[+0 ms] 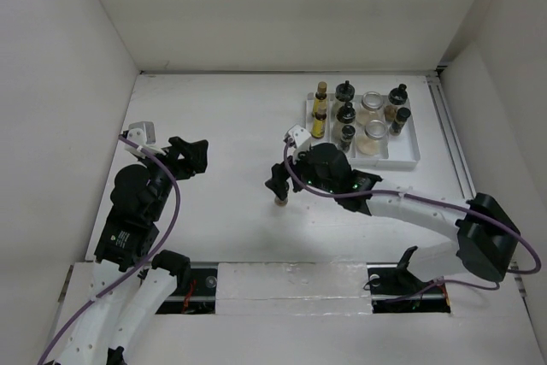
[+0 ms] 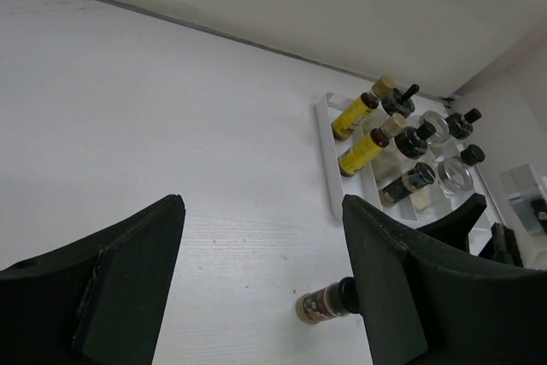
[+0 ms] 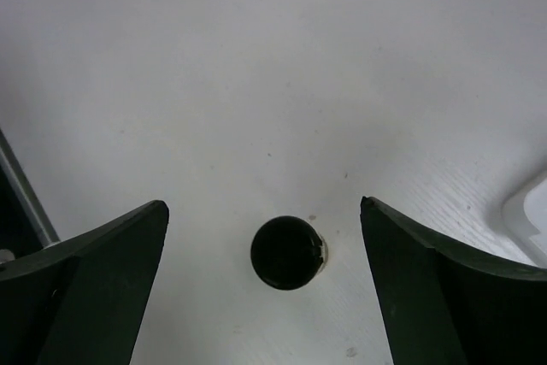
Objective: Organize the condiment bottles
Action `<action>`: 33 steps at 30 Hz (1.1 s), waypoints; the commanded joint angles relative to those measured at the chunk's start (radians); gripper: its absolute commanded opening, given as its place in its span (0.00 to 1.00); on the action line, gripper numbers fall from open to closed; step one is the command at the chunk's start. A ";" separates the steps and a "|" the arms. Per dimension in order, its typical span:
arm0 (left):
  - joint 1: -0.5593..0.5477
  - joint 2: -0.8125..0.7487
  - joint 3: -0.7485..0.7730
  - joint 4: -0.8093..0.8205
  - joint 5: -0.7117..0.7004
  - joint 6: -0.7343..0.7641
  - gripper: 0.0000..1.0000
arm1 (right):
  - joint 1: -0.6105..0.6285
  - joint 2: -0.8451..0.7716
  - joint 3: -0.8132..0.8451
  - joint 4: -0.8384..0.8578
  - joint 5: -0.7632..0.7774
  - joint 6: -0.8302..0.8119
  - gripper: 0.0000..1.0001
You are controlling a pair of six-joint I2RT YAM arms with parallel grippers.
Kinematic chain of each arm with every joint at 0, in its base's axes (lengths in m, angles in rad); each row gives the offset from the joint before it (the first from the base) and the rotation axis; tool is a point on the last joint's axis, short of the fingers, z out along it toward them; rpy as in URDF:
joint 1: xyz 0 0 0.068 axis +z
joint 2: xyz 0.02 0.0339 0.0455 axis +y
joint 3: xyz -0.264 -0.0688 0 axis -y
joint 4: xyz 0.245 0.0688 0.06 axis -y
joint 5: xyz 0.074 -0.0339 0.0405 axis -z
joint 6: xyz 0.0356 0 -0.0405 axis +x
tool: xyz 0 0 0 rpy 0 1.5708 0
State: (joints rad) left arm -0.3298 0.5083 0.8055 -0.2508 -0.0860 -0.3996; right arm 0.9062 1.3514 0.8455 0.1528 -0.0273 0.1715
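Below my right gripper (image 3: 263,226), spread wide, a black-capped jar (image 3: 286,252) stands on the table (image 3: 256,74); left gripper (image 2: 263,241) likewise spread.

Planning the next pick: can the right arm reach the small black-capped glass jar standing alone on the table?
Probably yes: the right gripper hangs open directly above the small black-capped glass jar, one finger either side, with nothing between them.

The right hand (image 3: 262,203) holds its fingers (image 3: 94,279) spread wide, with a black-capped jar (image 3: 286,252) upright on the white surface (image 3: 256,57) between them, touching neither.
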 commanded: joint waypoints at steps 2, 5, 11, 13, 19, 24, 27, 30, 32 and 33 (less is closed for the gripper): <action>0.005 0.015 0.015 0.054 0.008 0.011 0.70 | 0.013 0.063 0.010 -0.044 0.064 -0.004 0.98; 0.005 0.015 0.015 0.044 0.008 0.011 0.71 | 0.036 0.122 0.033 -0.067 0.088 -0.004 0.95; 0.005 0.015 0.015 0.044 -0.001 0.011 0.71 | 0.056 0.196 0.058 -0.065 0.162 0.008 0.72; 0.005 0.015 0.015 0.053 -0.001 0.011 0.71 | 0.056 0.206 0.069 -0.065 0.185 0.029 0.46; 0.005 0.006 0.015 0.051 0.008 0.011 0.71 | 0.065 0.071 0.078 -0.052 0.282 0.029 0.29; 0.005 0.006 0.015 0.051 0.008 0.011 0.71 | 0.017 -0.151 0.087 -0.108 0.467 -0.033 0.28; 0.005 -0.004 0.015 0.051 0.008 0.011 0.71 | -0.140 -0.308 0.073 -0.137 0.520 -0.033 0.26; 0.005 -0.004 0.015 0.051 0.031 0.011 0.71 | -0.379 -0.408 0.052 -0.147 0.588 0.000 0.24; 0.005 -0.004 0.015 0.051 0.031 0.011 0.71 | -0.572 -0.419 0.035 -0.134 0.566 0.023 0.23; 0.005 -0.004 0.015 0.051 0.031 0.011 0.71 | -0.634 -0.404 0.021 -0.115 0.538 0.034 0.22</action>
State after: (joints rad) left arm -0.3294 0.5125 0.8055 -0.2508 -0.0742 -0.3996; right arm 0.4088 0.9344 0.8871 0.0185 0.4732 0.1722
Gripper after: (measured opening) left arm 0.709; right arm 0.511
